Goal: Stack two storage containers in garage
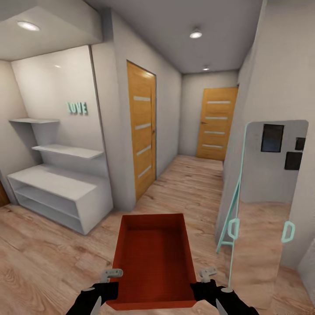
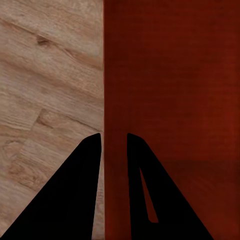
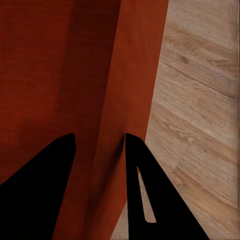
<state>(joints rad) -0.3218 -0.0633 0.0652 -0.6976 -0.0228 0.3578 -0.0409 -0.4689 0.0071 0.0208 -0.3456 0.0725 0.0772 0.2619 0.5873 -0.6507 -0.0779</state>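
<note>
In the head view we see one orange-red storage container (image 1: 153, 258) carried low in front of us, open top up, above the light wood plank floor (image 1: 43, 262) of a hallway. Our left gripper (image 1: 105, 284) sits at its left wall and our right gripper (image 1: 210, 282) at its right wall, both near the close end. Ahead are two wooden doors (image 1: 142, 127), white shelves (image 1: 57, 183) to the left and a leaning mirror (image 1: 262, 205) to the right.

In the left wrist view, the left gripper (image 2: 114, 142) has its fingers (image 2: 90, 150) pinching the container's thin wall (image 2: 104, 100), one finger outside over the floor, one inside.

In the right wrist view, the right gripper (image 3: 99, 142) has its fingers (image 3: 134, 150) straddling the container's wall (image 3: 135, 75) likewise, clamped on it.
</note>
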